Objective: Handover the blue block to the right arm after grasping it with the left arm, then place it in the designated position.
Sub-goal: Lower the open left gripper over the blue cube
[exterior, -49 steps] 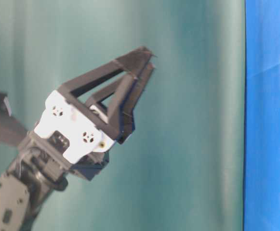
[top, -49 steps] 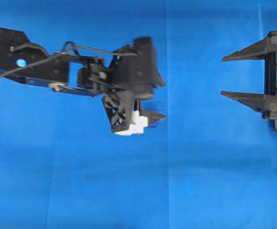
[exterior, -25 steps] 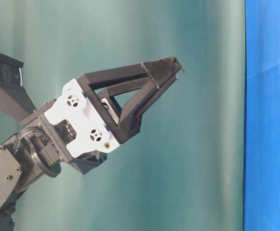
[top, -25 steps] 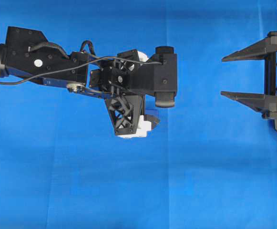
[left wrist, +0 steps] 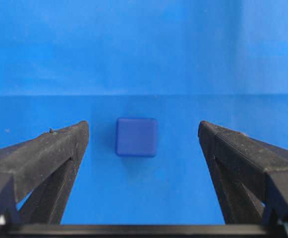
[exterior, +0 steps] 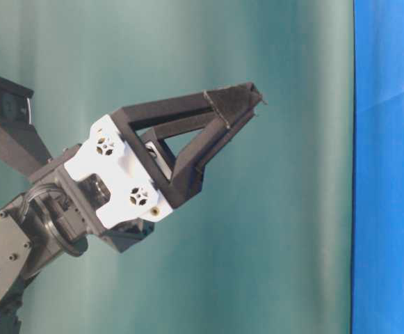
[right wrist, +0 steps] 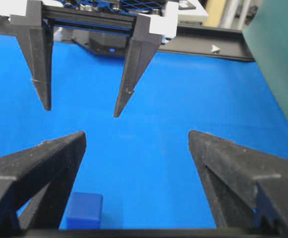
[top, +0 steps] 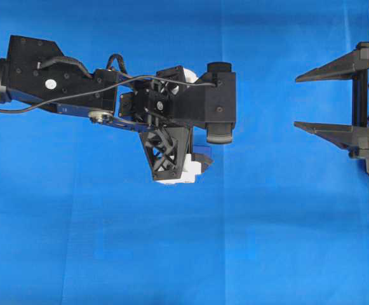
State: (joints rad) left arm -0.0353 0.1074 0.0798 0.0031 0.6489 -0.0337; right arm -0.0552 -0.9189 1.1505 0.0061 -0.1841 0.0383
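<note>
Approach step, I judge: my left gripper (left wrist: 144, 136) hangs spread above the block (left wrist: 137, 137), which lies mid-cloth (left wrist: 144, 49), untouched; next I must descend and pinch; right gripper (top: 308, 101) waits spread near the cloth's right edge.

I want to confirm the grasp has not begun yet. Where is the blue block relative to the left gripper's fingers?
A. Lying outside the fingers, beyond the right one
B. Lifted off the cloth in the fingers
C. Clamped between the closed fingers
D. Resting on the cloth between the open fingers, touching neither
D: in the left wrist view the blue block sits on the blue cloth with cloth showing on both sides, between the left gripper fingers.
</note>
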